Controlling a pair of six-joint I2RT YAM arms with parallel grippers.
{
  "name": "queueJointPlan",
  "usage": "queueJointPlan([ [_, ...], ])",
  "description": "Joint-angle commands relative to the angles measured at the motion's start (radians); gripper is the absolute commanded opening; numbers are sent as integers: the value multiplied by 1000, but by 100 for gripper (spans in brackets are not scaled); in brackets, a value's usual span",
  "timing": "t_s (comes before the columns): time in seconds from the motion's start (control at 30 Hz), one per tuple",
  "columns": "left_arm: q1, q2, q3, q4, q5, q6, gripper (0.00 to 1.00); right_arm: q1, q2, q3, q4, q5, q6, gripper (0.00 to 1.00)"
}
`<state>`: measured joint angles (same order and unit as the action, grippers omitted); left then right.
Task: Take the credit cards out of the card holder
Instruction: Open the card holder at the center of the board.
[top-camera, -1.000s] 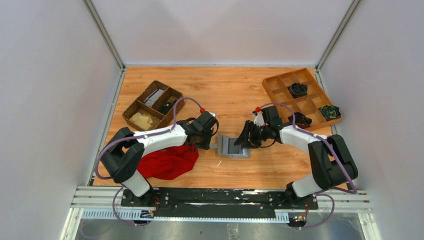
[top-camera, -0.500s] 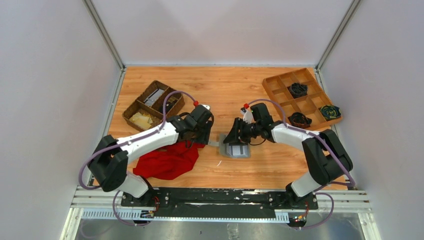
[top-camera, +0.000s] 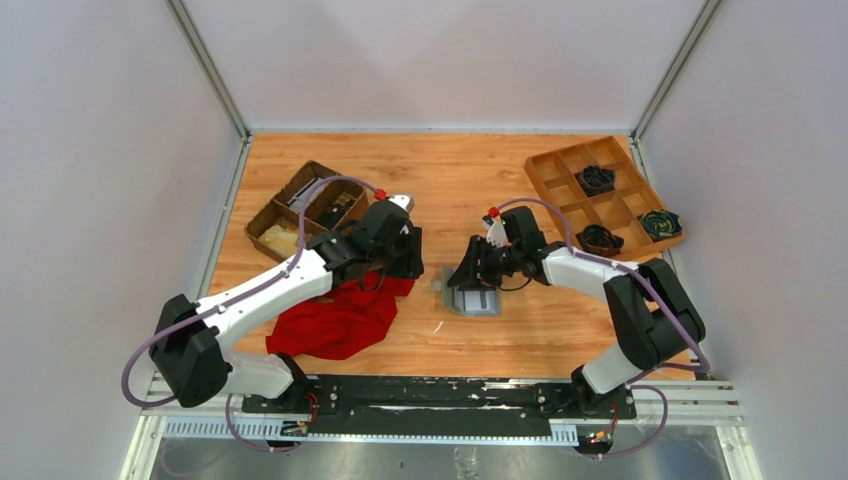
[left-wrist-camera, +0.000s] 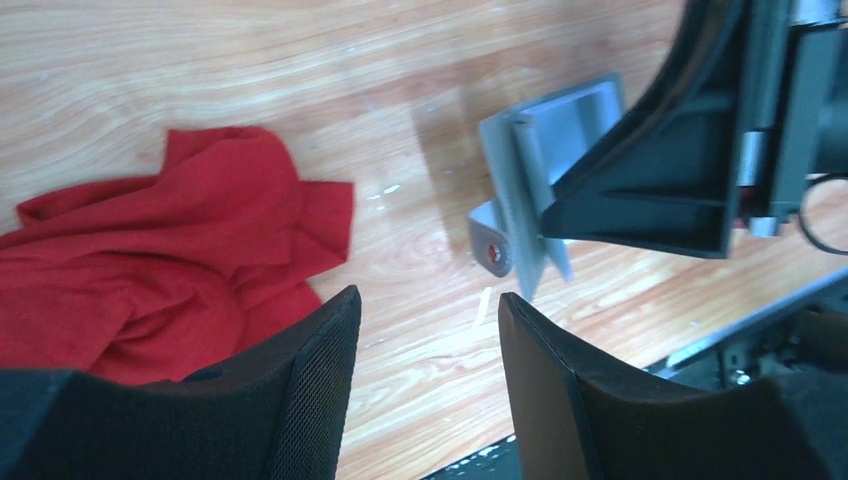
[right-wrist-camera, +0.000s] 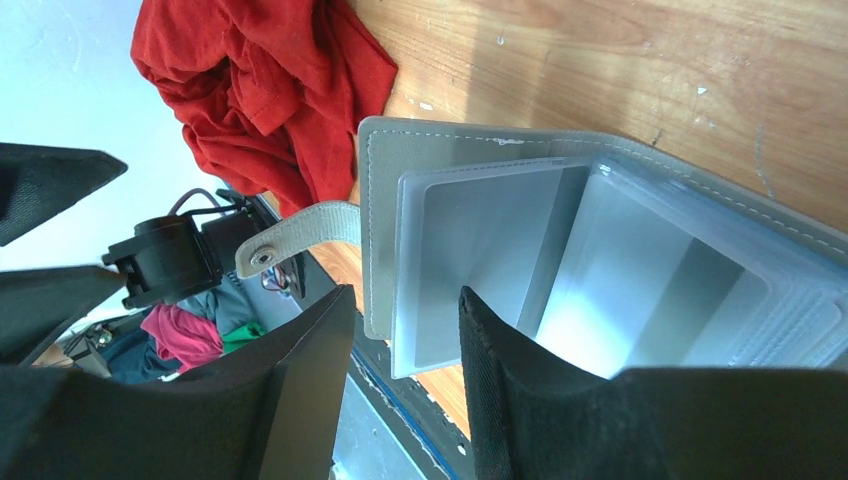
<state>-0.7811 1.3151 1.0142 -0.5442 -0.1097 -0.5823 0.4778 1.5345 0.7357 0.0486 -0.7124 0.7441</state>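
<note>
The grey card holder (top-camera: 472, 300) lies half open on the wooden table, its pale clear sleeves (right-wrist-camera: 560, 260) facing up and its side tab (right-wrist-camera: 300, 228) pointing left. The credit cards are hidden; I cannot make one out in the sleeves. My right gripper (top-camera: 468, 277) hovers over the holder's left leaf, open, with that leaf's edge between its spread fingers (right-wrist-camera: 405, 300). My left gripper (top-camera: 410, 262) is apart from the holder, up and to its left. It is open with only bare wood between its fingers (left-wrist-camera: 430, 305). In the left wrist view the holder (left-wrist-camera: 530, 170) stands half folded.
A crumpled red cloth (top-camera: 335, 320) lies left of the holder, under the left arm. A dark wicker basket (top-camera: 300, 205) with compartments sits at the back left. A wooden divided tray (top-camera: 532, 168) with dark coiled items stands at the back right.
My left gripper has opened, let go at the holder's tab side and risen almost straight up. The right gripper shifted left over the holder, which lies half open.
</note>
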Motion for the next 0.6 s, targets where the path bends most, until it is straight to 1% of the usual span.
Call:
queueJointPlan([
  [0.0,3,-33,11,94,136,-45,58,5,-40,-8,-40,20,-41,46],
  [0.13,3,-48,-8,176,208,-81,59,5,-42,22,-97,27,-81,48],
  [0.2,3,-52,-8,196,211,-88,59,8,-18,34,-94,35,-81,47],
  [0.23,3,-53,0,184,200,-80,59,14,1,40,-87,41,-80,46],
  [0.27,3,-55,16,137,169,-67,59,24,22,49,-84,51,-80,46],
  [0.33,4,-70,45,45,62,-35,58,43,61,59,-76,67,-83,46],
  [0.4,8,-97,51,12,17,-24,58,66,91,64,-58,82,-81,46],
  [0.47,9,-120,40,19,15,-28,57,84,126,78,-56,92,-83,46],
  [0.57,9,-119,5,68,88,-53,57,87,169,106,-61,81,-90,43],
])
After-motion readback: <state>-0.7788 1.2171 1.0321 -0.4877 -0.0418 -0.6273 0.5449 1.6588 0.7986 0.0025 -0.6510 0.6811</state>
